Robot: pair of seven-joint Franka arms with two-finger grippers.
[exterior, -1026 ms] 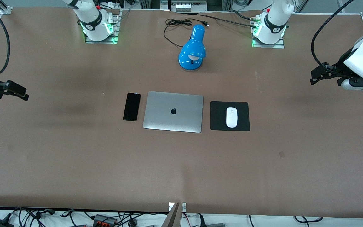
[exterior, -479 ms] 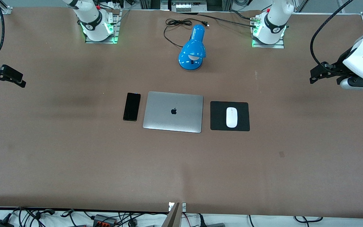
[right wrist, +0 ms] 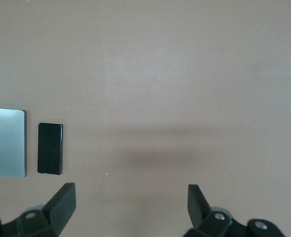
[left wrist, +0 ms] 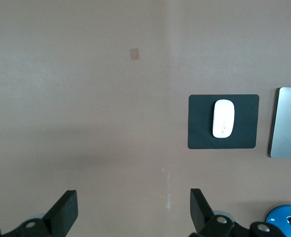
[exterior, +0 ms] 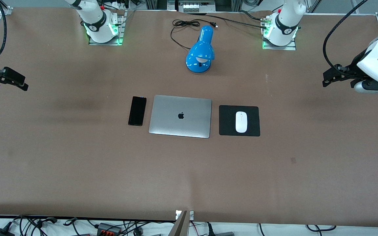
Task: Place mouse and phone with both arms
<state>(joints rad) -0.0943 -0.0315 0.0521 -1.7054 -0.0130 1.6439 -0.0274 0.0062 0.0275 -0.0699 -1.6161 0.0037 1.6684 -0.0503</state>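
The white mouse (exterior: 241, 122) lies on a black square pad (exterior: 226, 121) beside a closed silver laptop (exterior: 180, 116), toward the left arm's end. The black phone (exterior: 137, 110) lies flat at the laptop's other edge, toward the right arm's end. My left gripper (exterior: 326, 79) is open and empty in the air over bare table near its end. Its wrist view shows its gripper (left wrist: 134, 210), the mouse (left wrist: 223, 118) and the pad (left wrist: 199, 123). My right gripper (exterior: 23, 82) is open and empty over bare table at its end. Its wrist view shows its gripper (right wrist: 132, 206) and the phone (right wrist: 50, 148).
A blue desk lamp (exterior: 200, 49) lies farther from the front camera than the laptop, its black cable (exterior: 184, 24) coiled toward the bases. A small tan patch (exterior: 293, 160) marks the table nearer the front camera than the pad.
My right gripper has risen in the front view, toward the bases' edge of the table, then settled. My left gripper has barely shifted. The phone and mouse have not moved.
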